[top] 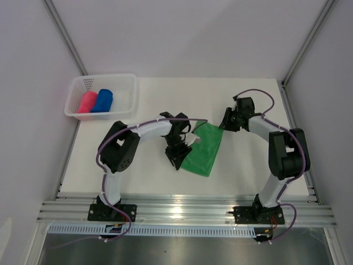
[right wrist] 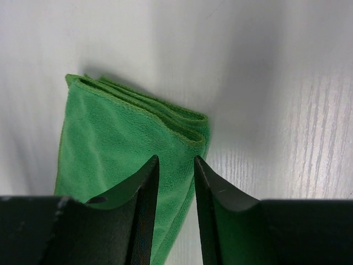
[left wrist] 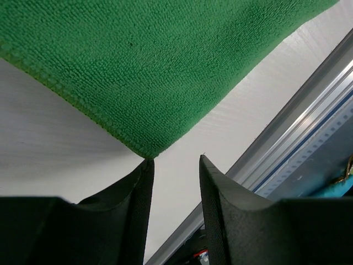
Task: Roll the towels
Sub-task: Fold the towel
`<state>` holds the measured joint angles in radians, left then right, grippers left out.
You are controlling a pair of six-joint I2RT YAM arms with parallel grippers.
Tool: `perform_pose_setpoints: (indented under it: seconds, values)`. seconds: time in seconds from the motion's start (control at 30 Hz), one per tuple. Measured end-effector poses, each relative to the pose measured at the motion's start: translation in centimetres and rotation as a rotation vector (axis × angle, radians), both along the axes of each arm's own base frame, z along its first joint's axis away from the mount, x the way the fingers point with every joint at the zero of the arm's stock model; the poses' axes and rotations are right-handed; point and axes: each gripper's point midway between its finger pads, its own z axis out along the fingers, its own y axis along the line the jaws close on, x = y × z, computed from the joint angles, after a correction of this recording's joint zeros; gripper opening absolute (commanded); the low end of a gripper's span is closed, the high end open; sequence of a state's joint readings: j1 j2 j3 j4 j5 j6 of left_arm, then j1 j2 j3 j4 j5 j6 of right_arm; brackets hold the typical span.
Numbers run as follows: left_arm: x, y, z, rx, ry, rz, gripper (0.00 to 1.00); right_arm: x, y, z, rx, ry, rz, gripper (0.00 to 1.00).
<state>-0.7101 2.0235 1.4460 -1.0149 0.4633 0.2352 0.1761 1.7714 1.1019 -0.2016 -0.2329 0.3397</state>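
Observation:
The bright green towel (top: 204, 150) lies folded flat on the white table between the two arms. In the left wrist view its near corner (left wrist: 146, 149) touches the tip of one finger (left wrist: 140, 187). My left gripper (top: 175, 159) (left wrist: 175, 159) stands open at that corner, with only bare table between its fingers. My right gripper (top: 224, 122) (right wrist: 175, 159) is open too, hovering over the folded far end of the green towel (right wrist: 121, 138), where the stacked layers show. The pink-red towel (top: 86, 103) and the royal blue towel (top: 102, 100) lie rolled side by side in the basket.
The white mesh basket (top: 130, 84) sits at the table's back left corner. An aluminium rail (top: 182, 210) (left wrist: 309, 110) runs along the near edge, just beyond the left gripper. Grey walls close in the left, right and back.

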Motion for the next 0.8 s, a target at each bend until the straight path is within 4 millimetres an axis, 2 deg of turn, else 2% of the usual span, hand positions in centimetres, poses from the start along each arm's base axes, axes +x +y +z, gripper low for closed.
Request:
perform_pose_setpoints:
  seconds: [0.23,0.37,0.5,0.67,0.8]
  values:
    - [0.5,-0.1,0.7,-0.011,-0.037,0.002,0.44,-0.4,-0.5,-0.6,-0.035,0.025,-0.011,0.37]
    - [0.8,-0.3,1.8,-0.033,-0.064,0.012,0.47,-0.4,-1.2,-0.7,-0.076,0.027,-0.023,0.39]
    - [1.1,-0.3,2.0,-0.035,-0.081,0.02,0.48,-0.7,-1.8,-0.3,-0.11,0.025,-0.032,0.4]
    - [1.4,-0.3,2.1,-0.03,-0.099,0.029,0.49,-0.9,-1.5,0.0,-0.11,0.01,-0.022,0.4]
    - [1.9,-0.4,3.1,-0.049,-0.137,0.033,0.51,-1.4,-0.8,-0.2,-0.103,0.013,-0.002,0.4]
